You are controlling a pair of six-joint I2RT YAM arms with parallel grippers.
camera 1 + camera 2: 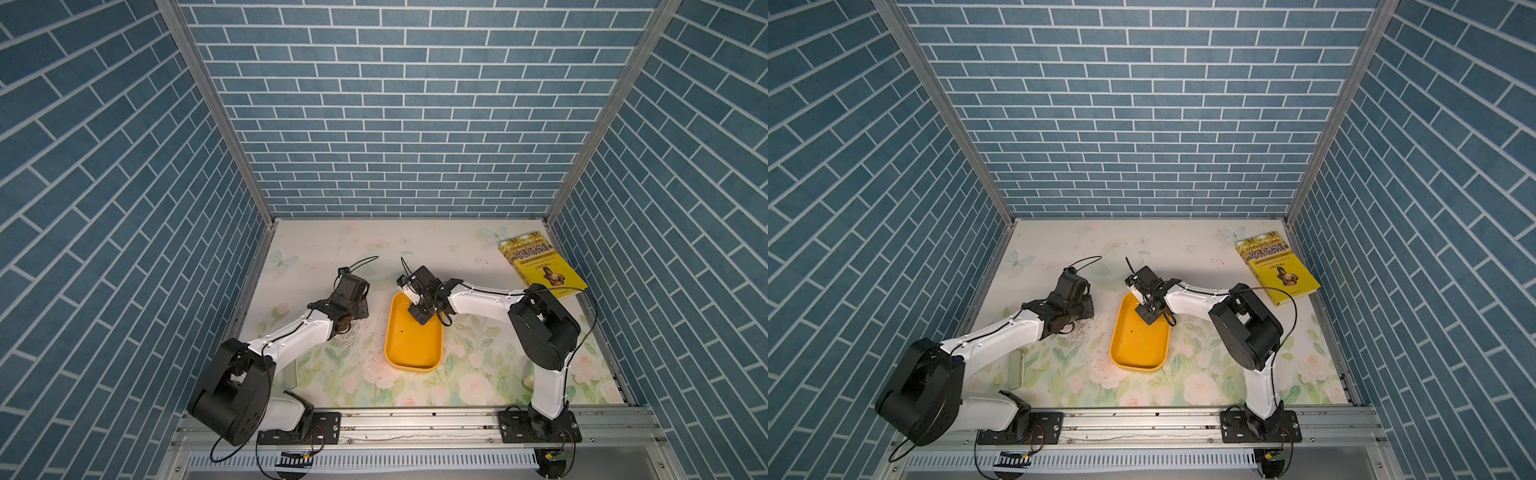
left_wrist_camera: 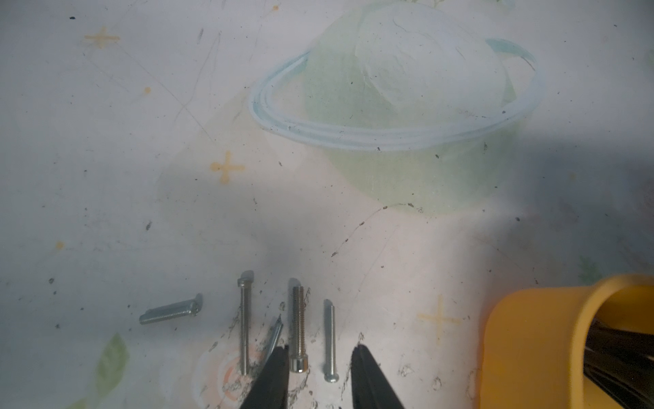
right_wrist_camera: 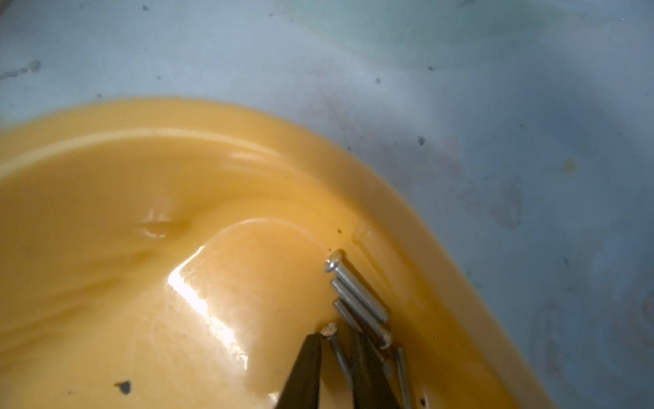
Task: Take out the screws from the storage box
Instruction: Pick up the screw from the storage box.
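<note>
The yellow-orange storage box (image 1: pixel 409 349) (image 1: pixel 1136 347) lies mid-table. My right gripper (image 3: pixel 336 336) (image 1: pixel 419 313) reaches down into its far corner. Its jaws stand open by a narrow gap, with one thin screw (image 3: pixel 339 354) lying between them. A cluster of silver screws (image 3: pixel 357 297) rests against the box wall (image 3: pixel 141 170) beside the fingertips. My left gripper (image 2: pixel 321 348) (image 1: pixel 353 311) is open, low over the table left of the box. Several screws lie on the table there, among them a threaded screw (image 2: pixel 298 329) and a slim silver screw (image 2: pixel 330 340) between the jaws. The left gripper holds nothing.
A corner of the box (image 2: pixel 531 336) sits close to the left gripper. A yellow book (image 1: pixel 540 266) lies at the back right. A pale green gadget (image 1: pixel 1016 370) lies near the left arm's base. Blue brick walls enclose the table on three sides.
</note>
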